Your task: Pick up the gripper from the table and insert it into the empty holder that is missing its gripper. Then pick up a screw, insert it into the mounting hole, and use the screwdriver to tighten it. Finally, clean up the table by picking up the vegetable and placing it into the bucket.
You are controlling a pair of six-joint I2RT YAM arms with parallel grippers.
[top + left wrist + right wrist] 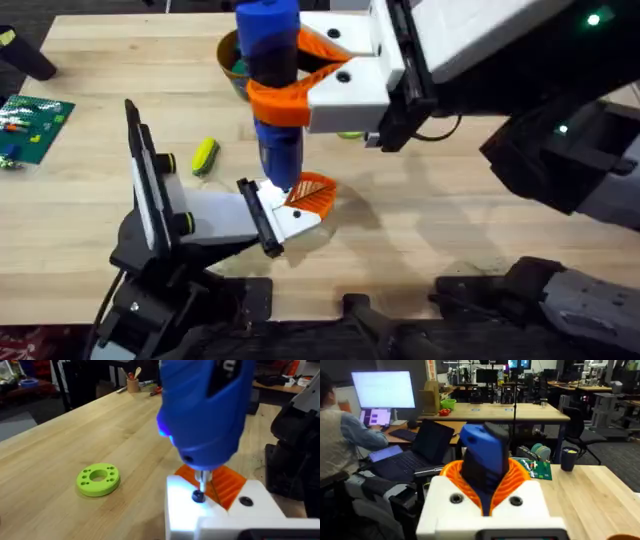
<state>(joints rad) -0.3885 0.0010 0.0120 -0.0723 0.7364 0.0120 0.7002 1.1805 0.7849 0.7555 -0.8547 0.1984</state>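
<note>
**Screwdriver upright over the holder**

At the centre of the worktop (430, 230), the right gripper (300, 75) holds the blue screwdriver (272, 90) upright, its orange fingers (285, 100) clamped around the barrel. The tool's slimmer lower section points down at the white holder (285, 215), which ends the left arm (210, 215) lying across the wood. In the left wrist view, the metal bit (201, 480) meets a dark screw (198, 496) seated in the white block, and a second hole (245, 501) sits just beside it. The small orange gripper (312, 193), ribbed and latticed, sits in the holder beneath the screwdriver. Whether the left arm's fingers are wide or narrow cannot be told. The vegetable (204, 156), yellow with a green side, lies on the wood to the left of the screwdriver, well apart from the bucket (232, 60), which stands behind the tool. A lime-green ring (98, 479) rests flat on the worktop near the holder. A green circuit board (32, 125) lies at the far left edge.
</note>
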